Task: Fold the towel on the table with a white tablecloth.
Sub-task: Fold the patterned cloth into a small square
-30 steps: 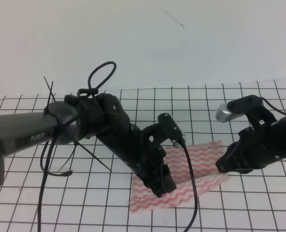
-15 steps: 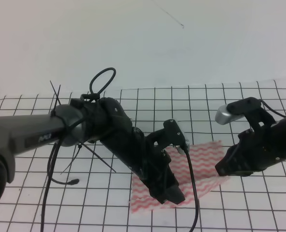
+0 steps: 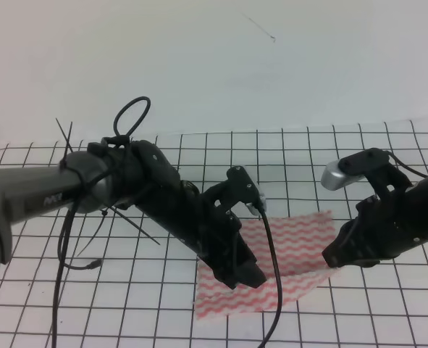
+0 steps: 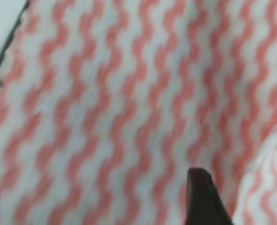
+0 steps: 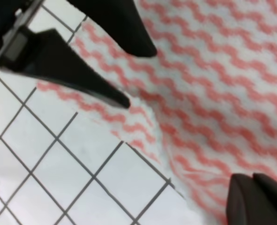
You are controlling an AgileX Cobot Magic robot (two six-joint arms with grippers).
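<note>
Thin cloth towel with red-pink wavy stripes on white (image 3: 286,268) lying a bit right of centre at the near side of the big flat table (image 3: 387,156), right on top of the white tablecloth printed with thin black grid squares (image 3: 127,304). Not flat on the right though: a raised ridge running toward the near-right corner, probably because that corner is getting lifted to start the fold. Black right gripper (image 3: 334,255) sitting right at that right edge; in the right wrist view its two dark fingertips (image 5: 250,199) look pressed together with the towel edge running in under them, so most likely pinched on the cloth, though the actual contact point is cut off at the frame edge. Black left gripper (image 3: 248,275) planted low over the middle-left of the towel, probably to pin it down or grab the near edge so the cloth doesn't drag along. Left wrist view showing one dark finger (image 4: 201,197) and a sliver of the other at the frame edge, cloth visible between, so jaws standing apart. Whether anything is being gripped there, can't tell. Fold barely begun, going by how much still lies spread out.
</note>
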